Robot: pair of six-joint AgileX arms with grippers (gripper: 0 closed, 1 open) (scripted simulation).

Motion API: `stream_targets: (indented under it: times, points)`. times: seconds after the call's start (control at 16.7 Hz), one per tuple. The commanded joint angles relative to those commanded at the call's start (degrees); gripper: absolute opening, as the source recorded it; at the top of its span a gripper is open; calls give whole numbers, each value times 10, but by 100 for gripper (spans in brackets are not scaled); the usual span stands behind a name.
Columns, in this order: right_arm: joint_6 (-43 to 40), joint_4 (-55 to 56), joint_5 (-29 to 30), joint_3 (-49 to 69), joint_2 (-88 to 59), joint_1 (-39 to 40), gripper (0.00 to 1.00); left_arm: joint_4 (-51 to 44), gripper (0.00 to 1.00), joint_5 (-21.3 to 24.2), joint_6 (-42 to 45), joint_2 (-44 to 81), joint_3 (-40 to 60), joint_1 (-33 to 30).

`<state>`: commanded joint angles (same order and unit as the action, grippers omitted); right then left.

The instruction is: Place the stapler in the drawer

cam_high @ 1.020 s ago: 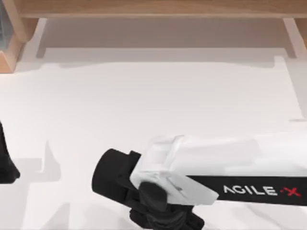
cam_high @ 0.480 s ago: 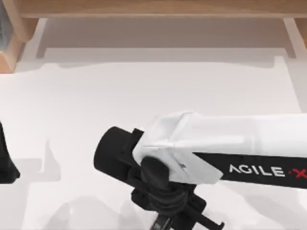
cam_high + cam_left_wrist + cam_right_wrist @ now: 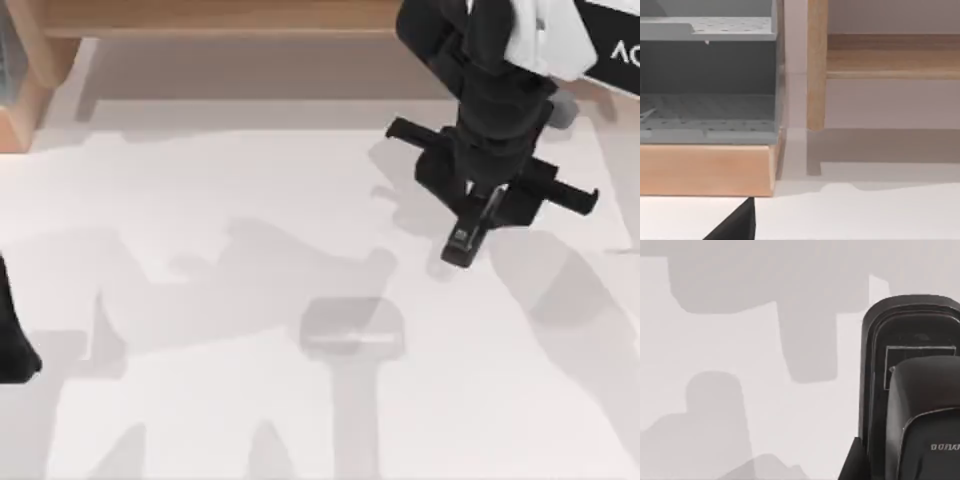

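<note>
The stapler (image 3: 461, 240), small, black and oblong with a pale mark on top, hangs above the back right of the white table (image 3: 200, 200). My right gripper (image 3: 480, 212) is shut on it, and its crossbar spreads wide above. In the right wrist view the stapler (image 3: 910, 355) looms close over the bare tabletop. The drawer (image 3: 705, 115) is a grey perforated tray in a wooden cabinet, and it stands open. In the top view the drawer (image 3: 6, 55) sits at the far back left corner. My left arm (image 3: 12, 335) rests at the table's left edge.
A wooden shelf (image 3: 250, 15) runs along the back of the table, with a wooden post (image 3: 816, 75) beside the cabinet. The cabinet's wooden front (image 3: 705, 170) stands just beyond my left gripper's dark tip (image 3: 735, 227). Arm shadows lie across the table's middle.
My right arm has swung from the table's front middle up to the back right. The stapler now shows hanging from its gripper. The left arm has not moved.
</note>
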<state>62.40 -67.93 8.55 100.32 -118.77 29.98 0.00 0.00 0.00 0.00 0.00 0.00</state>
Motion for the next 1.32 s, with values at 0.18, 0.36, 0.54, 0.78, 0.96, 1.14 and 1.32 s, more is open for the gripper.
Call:
stream_targets:
  times: [0.18, 0.36, 0.54, 0.78, 0.96, 1.14, 1.32]
  points:
    - [-198, -35, -18, 92, -2, -161, 0, 0, 100, 0, 0, 0, 0, 0]
    - [-360, -41, -26, 168, 20, -285, 0, 0, 100, 0, 0, 0, 0, 0]
    - [-474, -49, -13, 240, 6, -365, 0, 0, 100, 0, 0, 0, 0, 0]
    - [-599, -91, -15, 329, -91, -438, 0, 0, 100, 0, 0, 0, 0, 0]
    - [-698, -102, -50, 372, -190, -491, 0, 0, 100, 0, 0, 0, 0, 0]
    - [-768, -112, -95, 393, -267, -516, 0, 0, 100, 0, 0, 0, 0, 0]
    - [-816, -122, -125, 397, -295, -532, 0, 0, 100, 0, 0, 0, 0, 0]
